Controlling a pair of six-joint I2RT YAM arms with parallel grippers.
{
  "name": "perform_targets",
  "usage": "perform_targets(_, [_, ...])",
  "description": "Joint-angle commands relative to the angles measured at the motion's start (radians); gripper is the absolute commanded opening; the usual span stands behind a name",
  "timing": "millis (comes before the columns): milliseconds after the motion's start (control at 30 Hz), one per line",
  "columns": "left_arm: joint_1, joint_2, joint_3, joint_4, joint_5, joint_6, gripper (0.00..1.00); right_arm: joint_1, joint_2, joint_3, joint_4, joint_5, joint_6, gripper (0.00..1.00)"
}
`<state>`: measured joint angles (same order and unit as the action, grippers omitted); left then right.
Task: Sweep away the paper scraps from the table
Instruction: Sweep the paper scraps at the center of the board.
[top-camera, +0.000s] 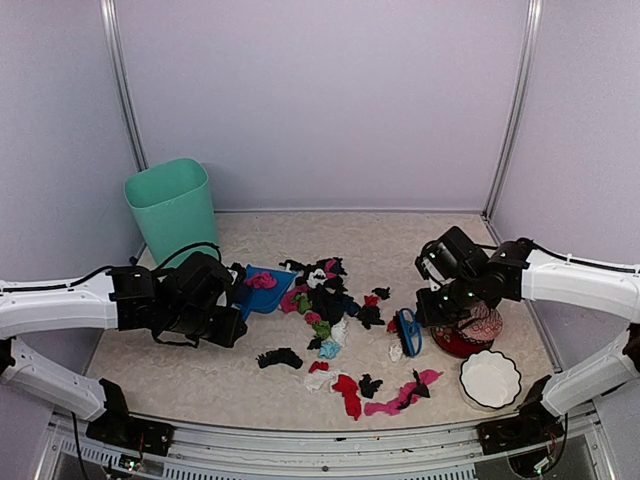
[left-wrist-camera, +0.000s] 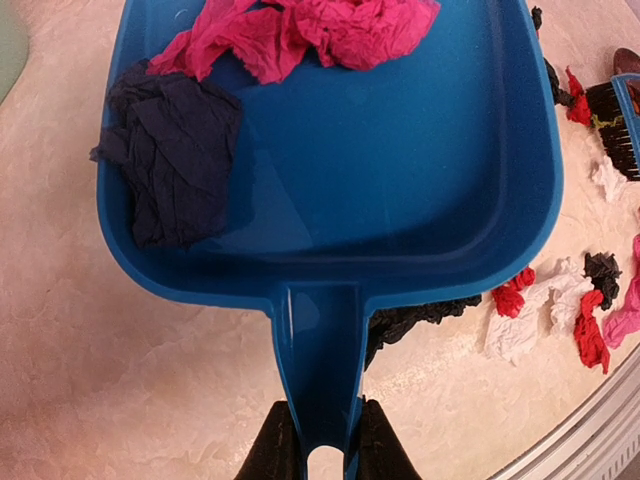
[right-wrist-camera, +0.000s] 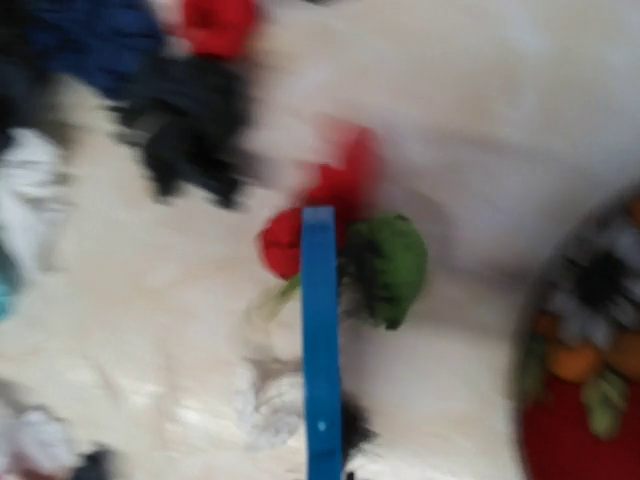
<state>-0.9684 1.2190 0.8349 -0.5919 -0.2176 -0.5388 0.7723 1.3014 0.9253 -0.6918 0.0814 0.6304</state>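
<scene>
Paper scraps (top-camera: 325, 292) in black, pink, red, green and white lie spread over the middle of the beige table (top-camera: 200, 365). More lie near the front edge (top-camera: 350, 392). My left gripper (top-camera: 236, 300) is shut on the handle of the blue dustpan (top-camera: 262, 290), which is held above the table left of the pile. In the left wrist view my gripper (left-wrist-camera: 322, 452) clamps the handle, and the dustpan (left-wrist-camera: 400, 150) holds a pink scrap (left-wrist-camera: 300, 35) and a navy scrap (left-wrist-camera: 175, 165). My right gripper (top-camera: 427, 304) holds the blue brush (top-camera: 409, 332) right of the pile. The right wrist view is blurred: the brush (right-wrist-camera: 320, 340) is beside a red scrap (right-wrist-camera: 280, 242) and a green scrap (right-wrist-camera: 395, 265).
A teal bin (top-camera: 172, 207) stands at the back left. A red-patterned bowl (top-camera: 468, 338) sits just right of the brush, and a white scalloped bowl (top-camera: 490, 379) is in front of it. Pale walls close in the table on three sides.
</scene>
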Motion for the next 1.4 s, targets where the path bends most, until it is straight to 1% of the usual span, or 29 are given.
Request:
perform_targets(0, [-0.007, -0.022, 0.015, -0.002, -0.017, -0.006, 0.0, 0.044, 0.006, 0.084, 0.047, -0.062, -0.038, 0.0])
perform_targets(167, [-0.007, -0.02, 0.019, 0.0, -0.019, -0.003, 0.0, 0.052, -0.073, 0.141, -0.085, 0.025, -0.021, 0.0])
perform_targets(300, [-0.007, -0.014, 0.025, 0.001, -0.023, 0.006, 0.0, 0.053, -0.166, 0.161, -0.206, 0.026, -0.001, 0.0])
perform_targets(367, [-0.007, -0.009, 0.031, 0.001, -0.022, 0.01, 0.0, 0.053, -0.206, 0.162, -0.255, -0.006, 0.009, 0.0])
perform_targets(567, [-0.009, -0.006, 0.041, 0.008, -0.004, 0.017, 0.0, 0.053, -0.35, 0.083, -0.356, -0.246, 0.053, 0.0])
perform_targets(700, [-0.007, -0.005, 0.042, 0.029, 0.025, 0.022, 0.0, 0.054, -0.421, 0.016, -0.434, -0.287, 0.095, 0.0])
perform_targets(833, [-0.008, 0.005, 0.05, 0.029, 0.031, 0.022, 0.0, 0.056, -0.453, -0.089, -0.365, -0.362, 0.106, 0.0])
perform_targets(1000, [-0.009, 0.006, 0.047, 0.026, 0.037, 0.014, 0.0, 0.062, -0.426, -0.182, -0.232, -0.345, 0.106, 0.0])
perform_targets(1067, [-0.009, 0.003, 0.042, 0.024, 0.035, 0.009, 0.0, 0.063, -0.407, -0.217, -0.175, -0.315, 0.104, 0.0])
perform_targets(1167, [-0.009, -0.001, 0.037, 0.024, 0.034, 0.002, 0.0, 0.067, -0.386, -0.264, -0.058, -0.269, 0.098, 0.0])
perform_targets(1367, [-0.01, -0.007, 0.035, 0.013, 0.026, -0.007, 0.0, 0.07, -0.333, -0.34, 0.216, -0.227, 0.097, 0.0])
